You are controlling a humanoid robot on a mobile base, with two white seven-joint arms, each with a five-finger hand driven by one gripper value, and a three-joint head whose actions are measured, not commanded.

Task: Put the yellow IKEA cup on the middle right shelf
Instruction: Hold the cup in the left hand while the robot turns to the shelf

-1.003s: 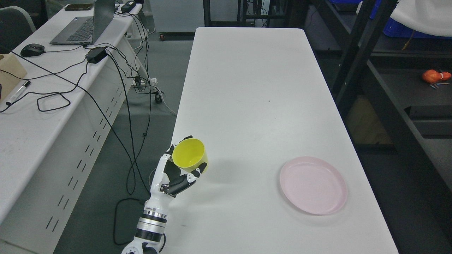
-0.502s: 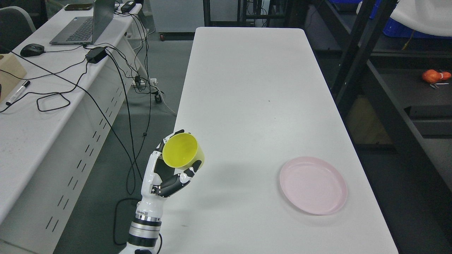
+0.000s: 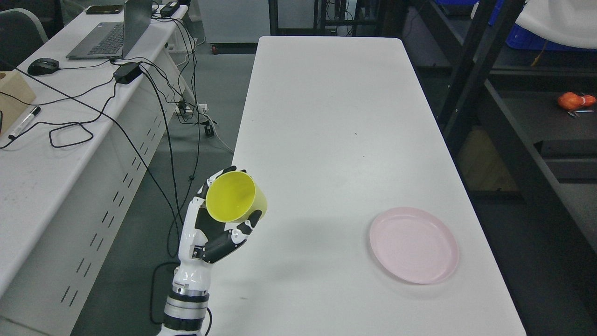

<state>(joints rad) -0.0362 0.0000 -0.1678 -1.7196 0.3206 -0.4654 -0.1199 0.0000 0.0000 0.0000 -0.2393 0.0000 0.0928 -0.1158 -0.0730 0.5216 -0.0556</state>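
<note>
The yellow cup (image 3: 235, 197) is held in my left hand (image 3: 219, 219), lifted off the white table (image 3: 336, 116) near its front left edge. The cup tilts with its open mouth facing up and towards the camera. My fingers curl around its far side and my thumb presses its near side. The black shelf rack (image 3: 513, 116) stands to the right of the table, well away from the cup. My right arm does not show.
A pink plate (image 3: 413, 244) lies on the table's front right. A small orange object (image 3: 574, 100) sits on a rack shelf at the right. At the left a second table (image 3: 56, 154) carries a laptop (image 3: 112, 32), a mouse and cables.
My left hand has lifted the yellow cup and drawn it left, out over the table's left edge. The cup's mouth has tipped more to the left.
</note>
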